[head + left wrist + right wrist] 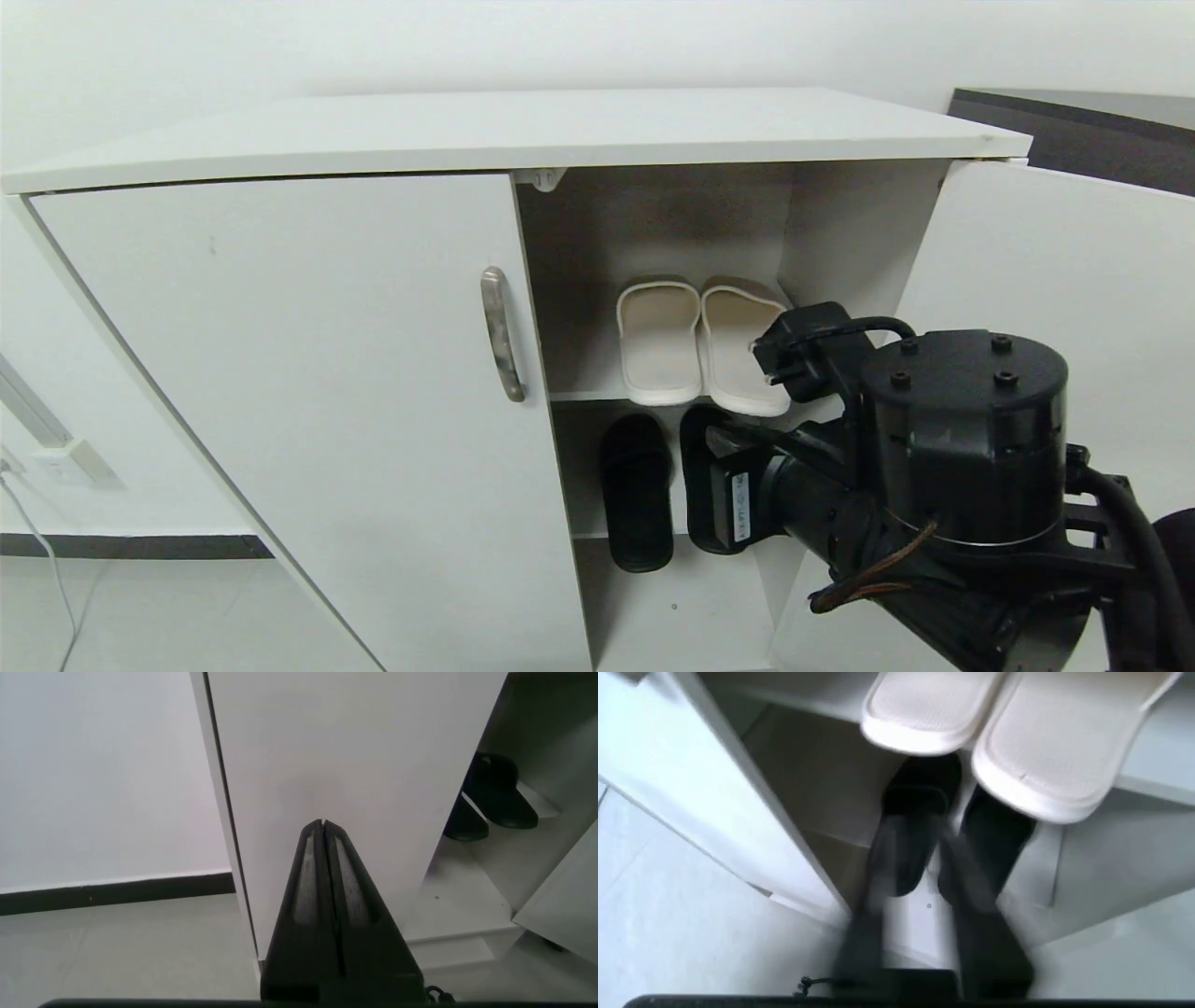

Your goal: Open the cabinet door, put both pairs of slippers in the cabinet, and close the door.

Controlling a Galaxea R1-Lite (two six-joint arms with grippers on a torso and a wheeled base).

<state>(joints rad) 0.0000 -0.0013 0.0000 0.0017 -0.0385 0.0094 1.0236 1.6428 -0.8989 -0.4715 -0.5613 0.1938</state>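
The white cabinet (523,131) has its left door (280,373) closed and its right door (1055,280) swung open. A pair of white slippers (700,341) lies on the upper shelf, heels outward. Below them on the lower shelf lies a black slipper (637,490); its partner is partly hidden behind my right arm (934,448). In the right wrist view my right gripper (924,887) is open just in front of the black slippers (920,789), under the white slippers (1046,756), with nothing between its fingers. My left gripper (322,826) is shut and empty, facing the closed left door (355,747).
The left door carries a metal handle (502,333). A wall socket with a cable (65,462) sits low on the wall to the left. Grey floor (121,952) lies open before the cabinet. The open right door stands close beside my right arm.
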